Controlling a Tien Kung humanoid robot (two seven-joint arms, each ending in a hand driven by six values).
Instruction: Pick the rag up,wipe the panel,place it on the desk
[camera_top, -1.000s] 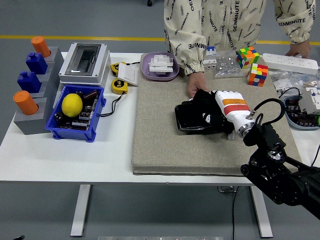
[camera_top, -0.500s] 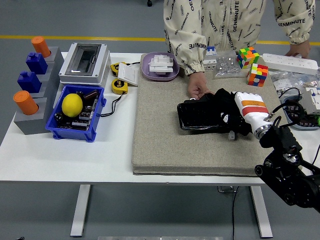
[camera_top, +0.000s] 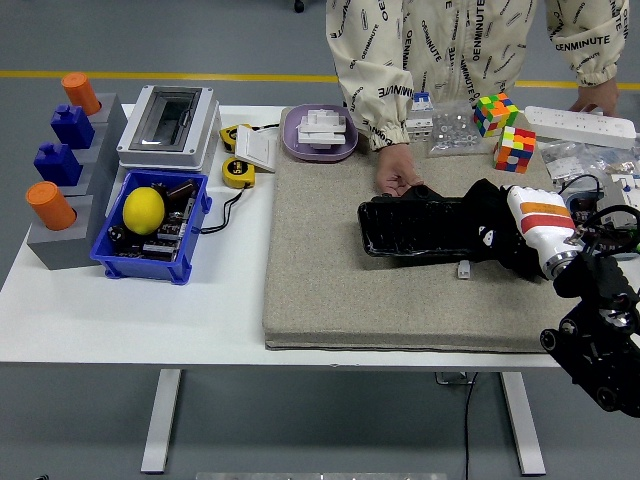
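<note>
A glossy black panel (camera_top: 410, 228) lies on the grey mat (camera_top: 320, 290) in the middle of the table. My right hand (camera_top: 492, 238), white-backed with an orange stripe, presses a black rag (camera_top: 487, 222) onto the panel's right end, fingers curled over the cloth. The rag hides that end of the panel and most of my fingers. A person stands at the far side; one of their hands (camera_top: 397, 180) rests on the mat at the panel's far left corner, touching its edge. My left arm is out of sight.
A blue bin (camera_top: 195, 215) with a lemon (camera_top: 143, 210), a grey switch box (camera_top: 168, 124) and a block stand (camera_top: 60, 240) sit at the left. A purple tray (camera_top: 292, 140), two puzzle cubes (camera_top: 515, 149), a power strip (camera_top: 580, 125) and a parts bowl (camera_top: 585, 228) crowd the back and right.
My right hand has slid the rag to the right along the panel, uncovering most of its left and middle. The person's hand stayed at the panel's corner.
</note>
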